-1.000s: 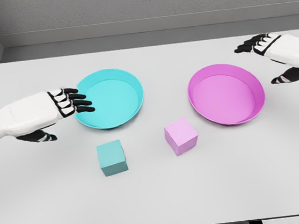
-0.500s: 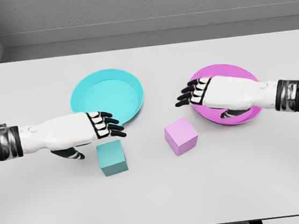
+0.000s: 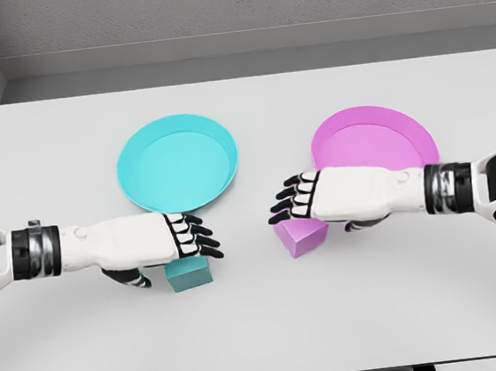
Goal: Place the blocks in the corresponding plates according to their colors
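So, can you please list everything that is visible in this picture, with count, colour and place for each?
table: one, white-grey, fills most of the view, against a grey wall
cyan plate: one, cyan, on the table, left of centre
magenta plate: one, magenta, on the table, right of centre, its near edge hidden by the right arm
cyan block: one, teal, in front of the cyan plate, partly covered by the left robot hand
pink block: one, pink, in front of the magenta plate toward its left, partly covered by the right robot hand
left robot hand: one, white with black fingers, spread over the cyan block
right robot hand: one, white with black fingers, spread over the pink block
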